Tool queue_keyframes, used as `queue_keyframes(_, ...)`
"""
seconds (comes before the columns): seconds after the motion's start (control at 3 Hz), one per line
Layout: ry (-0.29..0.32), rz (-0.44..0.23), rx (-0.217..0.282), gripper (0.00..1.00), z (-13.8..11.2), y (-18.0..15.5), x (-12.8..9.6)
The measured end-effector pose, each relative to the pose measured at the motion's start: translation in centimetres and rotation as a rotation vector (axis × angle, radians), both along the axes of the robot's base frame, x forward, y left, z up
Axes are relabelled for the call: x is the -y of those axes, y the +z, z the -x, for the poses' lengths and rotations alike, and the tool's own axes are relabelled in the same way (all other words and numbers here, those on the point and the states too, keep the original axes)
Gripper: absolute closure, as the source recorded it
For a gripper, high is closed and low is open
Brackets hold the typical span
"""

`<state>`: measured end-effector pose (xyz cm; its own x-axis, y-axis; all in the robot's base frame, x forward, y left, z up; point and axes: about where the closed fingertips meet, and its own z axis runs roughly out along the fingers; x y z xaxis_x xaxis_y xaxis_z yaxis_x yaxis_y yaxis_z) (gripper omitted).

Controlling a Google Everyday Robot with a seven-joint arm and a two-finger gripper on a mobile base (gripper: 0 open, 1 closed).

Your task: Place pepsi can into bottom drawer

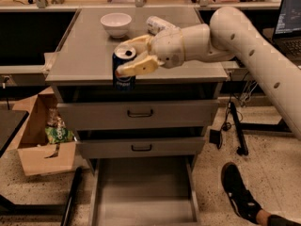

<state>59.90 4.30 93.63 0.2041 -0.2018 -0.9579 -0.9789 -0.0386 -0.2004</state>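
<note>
The pepsi can (pixel 123 70) is a dark-blue can with a silver top, held upright at the front edge of the grey cabinet top (pixel 84 55). My gripper (pixel 128 56) is shut on the can, one cream finger behind its top and one across its front. The white arm reaches in from the right. The bottom drawer (pixel 143 192) is pulled open below, a wide shallow grey tray, and nothing lies in it.
A white bowl (pixel 116 24) and a clear plastic bottle (pixel 157 24) lying on its side are at the back of the cabinet top. Two shut drawers with dark handles (pixel 139 112) are above the open one. A cardboard box (pixel 40 135) stands left. A shoe (pixel 240 192) is at right.
</note>
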Motion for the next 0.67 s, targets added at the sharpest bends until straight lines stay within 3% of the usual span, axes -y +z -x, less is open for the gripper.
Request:
queue_keyframes(0.33, 0.071, 0.061, -0.012, 1.0, 3.6, -4.7, -1.5)
queue_keyframes(0.67, 0.073, 0.081, -0.063, 1.0, 5.5, -9.0, -1.7)
